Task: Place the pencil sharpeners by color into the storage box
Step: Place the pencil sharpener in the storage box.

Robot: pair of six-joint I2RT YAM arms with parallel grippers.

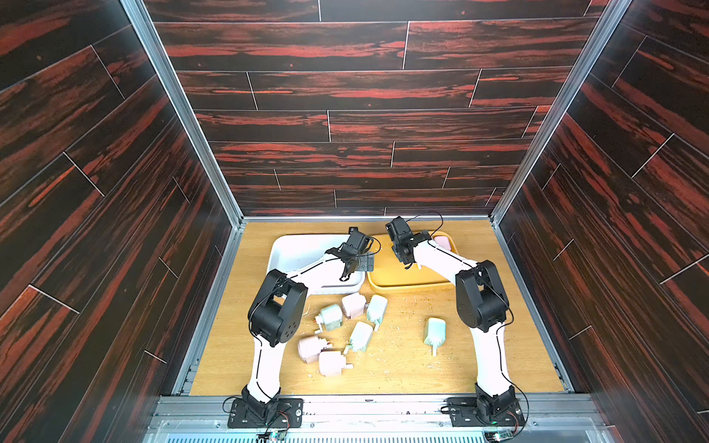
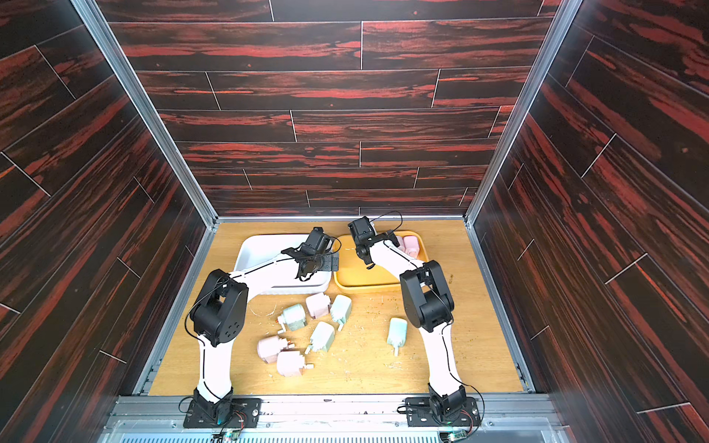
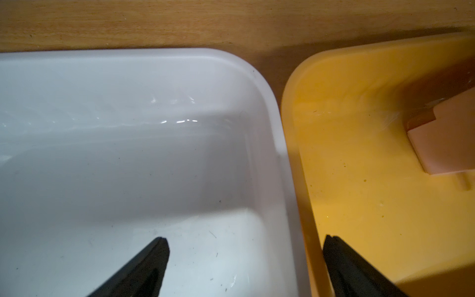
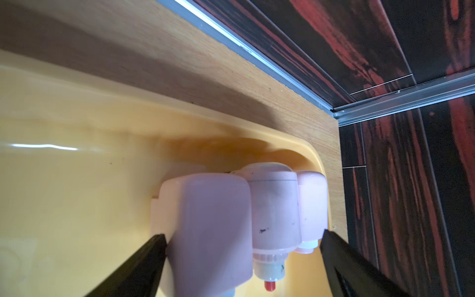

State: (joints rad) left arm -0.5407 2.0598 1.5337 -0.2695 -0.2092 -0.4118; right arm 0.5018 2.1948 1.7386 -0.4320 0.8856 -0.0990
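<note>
We have three pink sharpeners [image 4: 257, 218] in the yellow box's [image 1: 406, 285] far corner, seven still on the bench [image 1: 403, 368], the white box [image 1: 291, 249] bare, both grippers [image 3: 244, 267] [image 4: 243, 264] wide open, holding nothing.

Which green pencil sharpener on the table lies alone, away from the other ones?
The green pencil sharpener nearest the right arm; the other three green ones sit clustered with pink ones.

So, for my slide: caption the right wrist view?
Open right gripper above three pale pink plastic sharpeners clustered in the yellow tray's corner.
</note>
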